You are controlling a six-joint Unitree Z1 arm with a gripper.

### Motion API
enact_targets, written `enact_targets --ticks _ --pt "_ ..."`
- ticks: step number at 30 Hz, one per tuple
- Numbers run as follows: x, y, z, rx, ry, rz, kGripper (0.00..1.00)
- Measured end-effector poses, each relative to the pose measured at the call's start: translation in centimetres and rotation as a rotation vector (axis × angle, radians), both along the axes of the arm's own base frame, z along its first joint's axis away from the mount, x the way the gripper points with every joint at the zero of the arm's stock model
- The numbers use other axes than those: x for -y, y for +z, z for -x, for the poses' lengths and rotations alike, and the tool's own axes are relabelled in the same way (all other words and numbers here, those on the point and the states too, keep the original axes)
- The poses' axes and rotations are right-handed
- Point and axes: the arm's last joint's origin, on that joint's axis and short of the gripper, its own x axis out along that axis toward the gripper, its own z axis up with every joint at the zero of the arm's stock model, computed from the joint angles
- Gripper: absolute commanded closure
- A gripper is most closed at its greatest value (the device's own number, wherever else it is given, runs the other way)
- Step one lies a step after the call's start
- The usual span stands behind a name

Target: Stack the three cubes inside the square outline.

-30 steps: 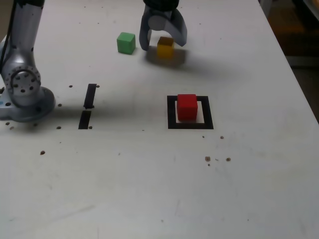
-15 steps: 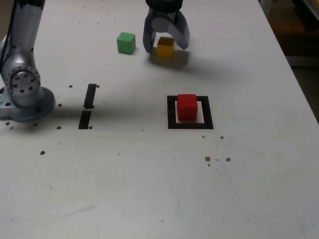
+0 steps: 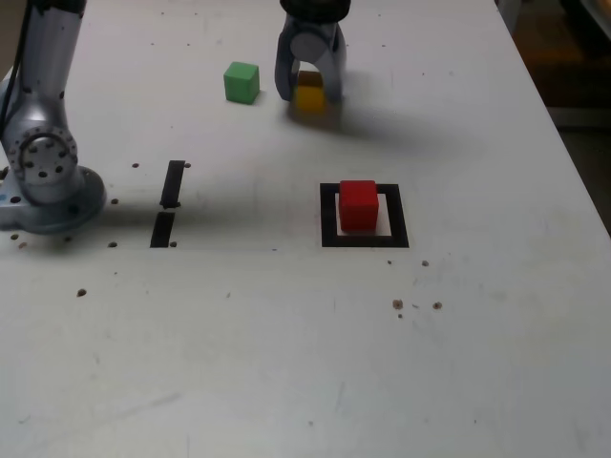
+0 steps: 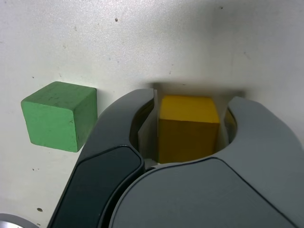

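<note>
Yellow-orange cube (image 4: pixel 187 128) between closed jaws

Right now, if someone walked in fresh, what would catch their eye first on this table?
Probably the tool at the table's far edge, its jaws closed around the yellow cube. Next, the red cube sitting alone inside the black square outline near the middle. The green cube waits loose just to the exterior view's left of the tool.
</note>
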Motion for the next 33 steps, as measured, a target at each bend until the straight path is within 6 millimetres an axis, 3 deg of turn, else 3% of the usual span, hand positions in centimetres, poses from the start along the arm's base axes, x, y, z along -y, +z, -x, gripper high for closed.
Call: enact_targets --ticks 5,7,13,17,19,21,26,29,31,33 --pt "0.2 0.3 0.2 -0.017 -0.001 0.013 0.81" --pt "1.0 1.7 0.5 -0.022 0.001 0.022 0.81" --pt "7.5 10.8 0.2 0.094 -0.005 -0.047 0.81" --pt "12.4 16.0 2.5 0.166 0.005 -0.065 0.81" --pt "14.6 17.4 4.1 0.164 0.008 -0.055 0.81" --pt "16.6 17.0 3.8 0.119 0.011 -0.03 0.81" --pt "21.9 13.0 -0.4 0.034 0.024 0.009 0.81" --pt "25.5 11.9 -1.3 0.014 0.032 0.014 0.81" --pt "26.6 11.2 -1.8 0.007 0.059 0.005 0.81" --pt "26.5 10.6 -2.6 -0.006 0.07 0.005 0.81"
